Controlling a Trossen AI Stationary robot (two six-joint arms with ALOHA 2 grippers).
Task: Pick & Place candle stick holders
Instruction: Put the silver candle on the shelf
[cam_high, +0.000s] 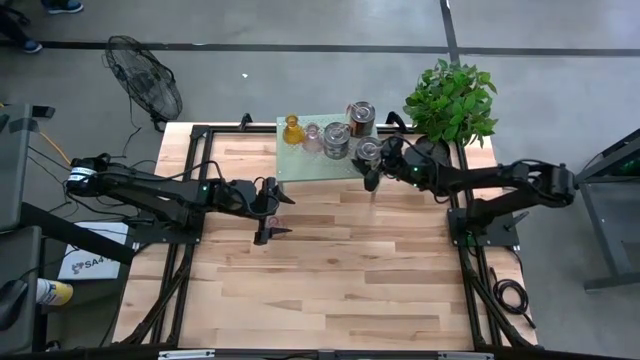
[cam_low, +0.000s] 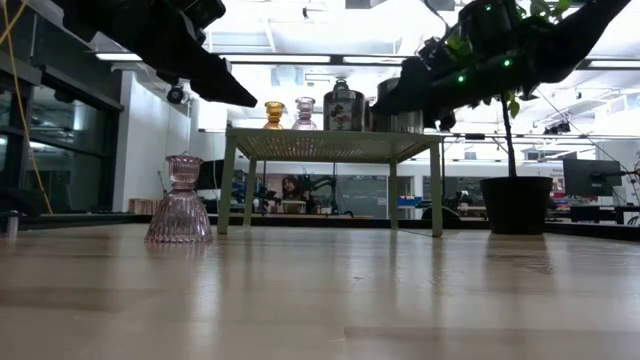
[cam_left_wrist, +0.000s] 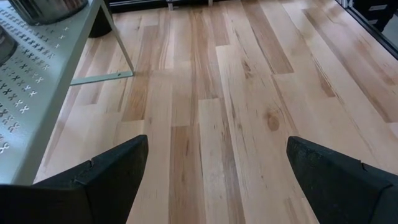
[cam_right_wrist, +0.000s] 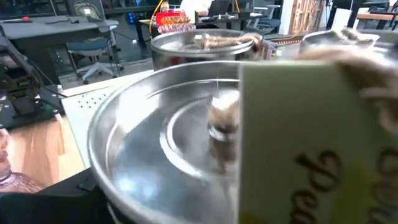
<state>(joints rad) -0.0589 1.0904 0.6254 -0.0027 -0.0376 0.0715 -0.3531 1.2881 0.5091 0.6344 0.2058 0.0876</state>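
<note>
The right gripper (cam_high: 371, 170) reaches in low over the green stand's (cam_high: 300, 165) near corner, jaws apart around a silvery metal holder (cam_high: 368, 151), while the left gripper (cam_high: 272, 210), jaws wide apart, hovers above a pink glass holder (cam_low: 180, 201) standing on the table (cam_high: 330, 280).

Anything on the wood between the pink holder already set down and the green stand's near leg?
Nothing: in the low view, bare tabletop runs from the pink holder to the stand's leg.
</note>
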